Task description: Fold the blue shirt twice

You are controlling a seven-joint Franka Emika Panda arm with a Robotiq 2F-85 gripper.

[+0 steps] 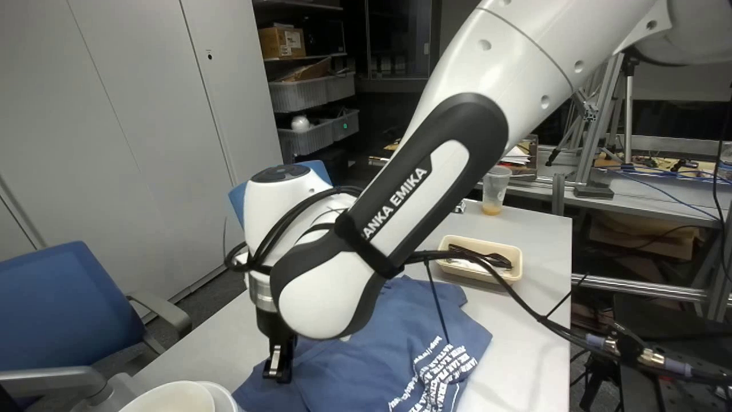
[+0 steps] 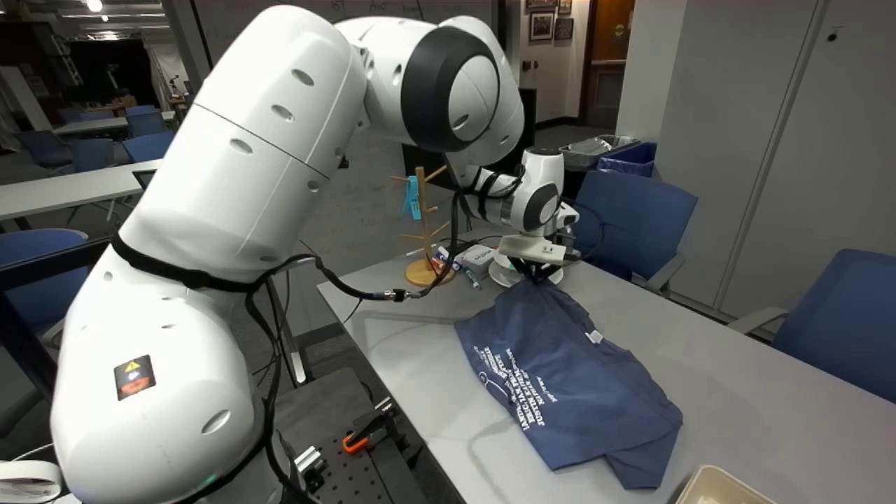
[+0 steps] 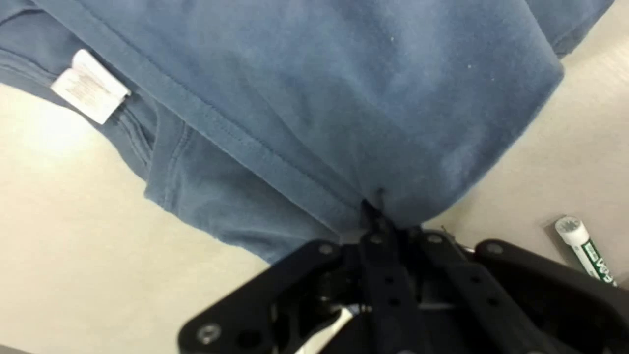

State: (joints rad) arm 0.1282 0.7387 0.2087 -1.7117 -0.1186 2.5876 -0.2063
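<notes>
Bowls (image 1: 171, 395), round and white, sit at the near left of the pale grey surface (image 1: 526, 366) in an exterior view, just beside a slate-blue cloth T-shirt (image 1: 366, 363) with white block lettering. Right of them come the jaws, drawn together at the shirt's left end; in the wrist view creases run to their tips, so they appear to be grasping a pinch of cloth by the stitched hem (image 3: 216, 123). How many layers are caught cannot be told.

From there the shirt spreads rightward, mostly flat. In the wrist view the hem lies across a lower layer that bears a white fabric tag (image 3: 91, 86): the cloth is doubled, and one of the two folds seems made. That would put the second fold in hand, at its lift stage, with this end not yet carried over. The next move likely calls for a sweep to the right-hand end with the pinch held firm, laying edge on edge before letting go. If only the top layer is caught, the lower one may stay behind and rumple.

Farther right, apart from the shirt, rests an open beige rectangular tub (image 1: 480, 241); the sweep should stop short of that.
</notes>
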